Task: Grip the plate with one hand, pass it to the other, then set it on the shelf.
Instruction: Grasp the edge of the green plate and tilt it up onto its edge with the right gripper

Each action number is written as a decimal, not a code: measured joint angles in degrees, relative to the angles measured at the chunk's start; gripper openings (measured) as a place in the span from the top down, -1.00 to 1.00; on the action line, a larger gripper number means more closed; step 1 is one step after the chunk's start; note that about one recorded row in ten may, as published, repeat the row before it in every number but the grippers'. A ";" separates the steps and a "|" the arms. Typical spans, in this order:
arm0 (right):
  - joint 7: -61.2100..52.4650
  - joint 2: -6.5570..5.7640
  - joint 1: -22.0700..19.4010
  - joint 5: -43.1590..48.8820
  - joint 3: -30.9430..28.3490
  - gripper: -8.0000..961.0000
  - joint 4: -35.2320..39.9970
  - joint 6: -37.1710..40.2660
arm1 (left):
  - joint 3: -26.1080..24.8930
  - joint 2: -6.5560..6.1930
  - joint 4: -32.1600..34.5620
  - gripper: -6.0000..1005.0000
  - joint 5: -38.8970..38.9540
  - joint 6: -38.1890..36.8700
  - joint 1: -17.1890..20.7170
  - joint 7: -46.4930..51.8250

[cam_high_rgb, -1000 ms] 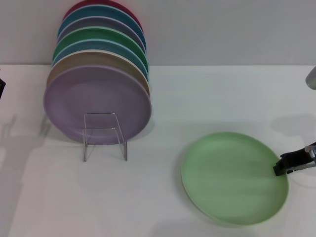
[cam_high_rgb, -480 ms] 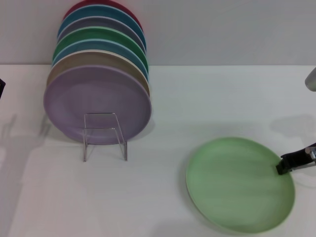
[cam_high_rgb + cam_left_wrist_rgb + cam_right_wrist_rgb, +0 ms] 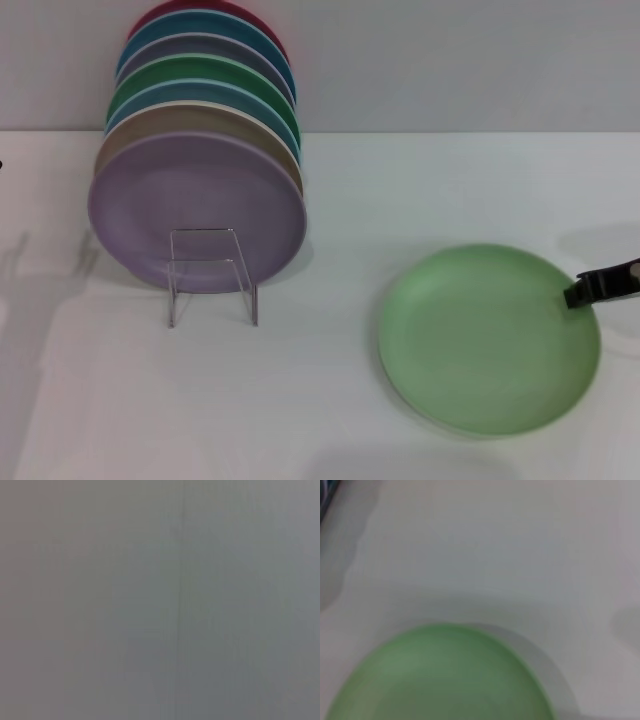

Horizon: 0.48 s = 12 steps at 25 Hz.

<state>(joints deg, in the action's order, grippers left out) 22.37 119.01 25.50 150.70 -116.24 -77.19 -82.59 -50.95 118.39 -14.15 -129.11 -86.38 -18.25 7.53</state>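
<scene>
Presently, the round matte mint-green plate (image 3: pixel 488 338) is seen at lower right of the head view, gripped at its right rim by the closed right gripper (image 3: pixel 580 293). Handover and placement on the metal wire shelf (image 3: pixel 211 276), centre left, are judged outstanding. The left gripper is not seen.

lilac plate (image 3: pixel 196 212) foremost in upright stack, white table (image 3: pixel 330 400); grey wall (image 3: pixel 450 60)

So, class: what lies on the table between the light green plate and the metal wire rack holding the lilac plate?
Nothing: in the head view the white table is bare between the plate and the metal wire rack.
</scene>
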 joint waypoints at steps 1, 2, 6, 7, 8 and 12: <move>0.00 0.00 0.00 0.00 0.00 0.92 0.00 0.00 | 0.00 0.00 0.00 -0.60 0.00 0.00 0.00 0.00; 0.00 0.01 -0.25 -0.03 0.09 0.92 -1.04 -0.09 | -0.07 0.00 0.00 -0.60 0.00 -0.01 0.05 0.00; 0.02 0.02 -1.15 -0.10 0.13 0.91 -4.79 -0.23 | -0.52 0.03 0.00 -0.61 0.00 -0.02 0.10 -0.03; 0.08 0.02 -1.28 -0.10 0.09 0.91 -5.33 -0.03 | -0.60 0.04 0.00 -0.61 0.00 -0.02 0.10 -0.03; 0.20 0.01 -1.29 -0.11 0.01 0.91 -5.60 0.25 | -0.65 0.04 0.00 -0.61 0.00 -0.02 0.10 -0.04; 1.70 0.00 -1.38 -0.24 0.08 0.91 -6.07 2.73 | -0.66 0.07 0.00 -0.61 0.00 -0.02 0.00 -0.06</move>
<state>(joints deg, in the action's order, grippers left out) 24.07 119.00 24.12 150.45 -116.16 -83.26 -79.86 -51.61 118.45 -14.15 -129.11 -86.40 -18.26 7.47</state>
